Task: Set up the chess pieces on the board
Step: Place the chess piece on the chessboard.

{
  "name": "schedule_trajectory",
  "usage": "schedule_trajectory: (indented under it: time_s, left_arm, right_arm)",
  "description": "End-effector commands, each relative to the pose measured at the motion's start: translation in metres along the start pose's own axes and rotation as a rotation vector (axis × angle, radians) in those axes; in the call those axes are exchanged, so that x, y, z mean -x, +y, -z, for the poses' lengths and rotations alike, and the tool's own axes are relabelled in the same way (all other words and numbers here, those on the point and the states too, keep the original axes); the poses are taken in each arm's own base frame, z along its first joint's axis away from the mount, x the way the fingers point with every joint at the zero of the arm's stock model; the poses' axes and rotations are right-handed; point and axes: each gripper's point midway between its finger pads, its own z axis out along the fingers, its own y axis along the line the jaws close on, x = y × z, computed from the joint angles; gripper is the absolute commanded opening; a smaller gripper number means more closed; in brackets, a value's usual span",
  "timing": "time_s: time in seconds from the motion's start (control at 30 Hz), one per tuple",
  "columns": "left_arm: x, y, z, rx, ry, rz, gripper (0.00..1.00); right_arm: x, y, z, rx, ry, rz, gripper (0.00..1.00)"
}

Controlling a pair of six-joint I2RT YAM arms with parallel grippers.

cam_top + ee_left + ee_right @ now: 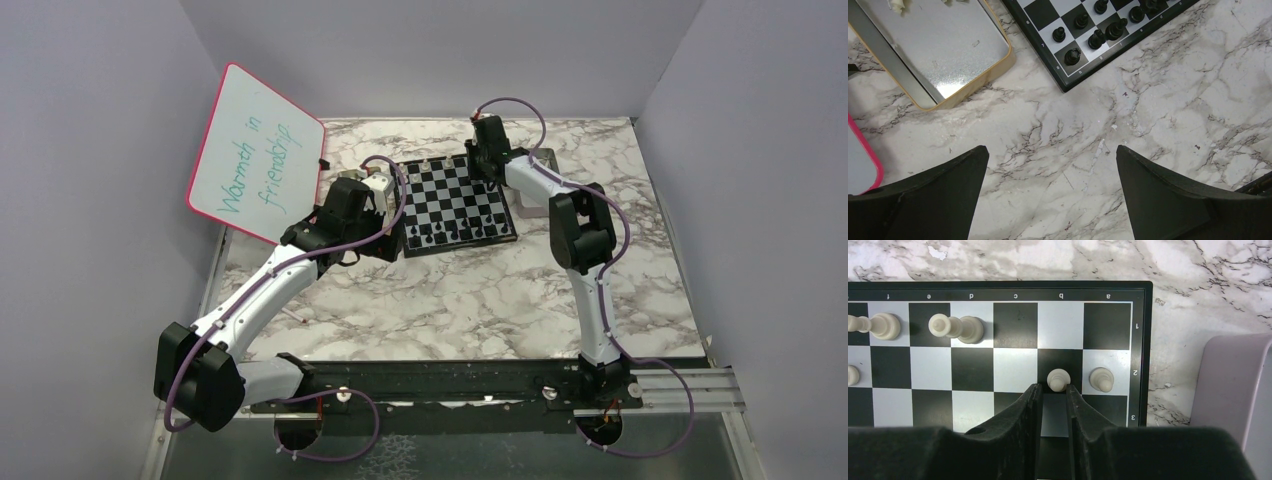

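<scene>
The board [462, 243] lies at the back middle of the marble table. Black chess pieces [455, 232] line its near edge, and several show in the left wrist view [1072, 56]. In the right wrist view, white pieces stand on the d and f squares of the first row [955, 328], and white pawns stand on b2 [1058, 379] and a2 [1101, 378]. My right gripper [1054, 388] hovers over the board's far right side, narrowly open, its tips flanking the b2 pawn's head with a sliver of space each side. My left gripper [1051, 150] is wide open over bare marble, near the board's near left corner.
A shiny metal tray [948, 50] with a gold rim lies left of the board. A pink-rimmed whiteboard [255, 155] leans at the back left. A pale container [1233, 390] sits just right of the board. Purple-grey walls enclose the table.
</scene>
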Motion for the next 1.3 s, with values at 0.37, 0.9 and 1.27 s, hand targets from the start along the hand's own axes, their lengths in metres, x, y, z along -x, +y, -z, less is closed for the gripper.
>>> schedule_trajectory:
  time_s: [0.37,0.9,1.27]
  left_arm:
    - [0.001,-0.003,0.002,-0.01,-0.01,-0.001,0.99]
    - [-0.003,0.016,-0.003,0.101,0.014,0.029,0.99]
    - [0.033,0.027,-0.005,0.152,-0.049,0.106,0.95]
  right_arm:
    - [-0.014,0.006,-0.014,0.022,0.041,-0.014,0.27]
    - [0.043,0.012,0.05,0.054,-0.046,-0.049,0.31]
    - [0.062,0.033,0.171,0.245,-0.156,-0.115,0.43]
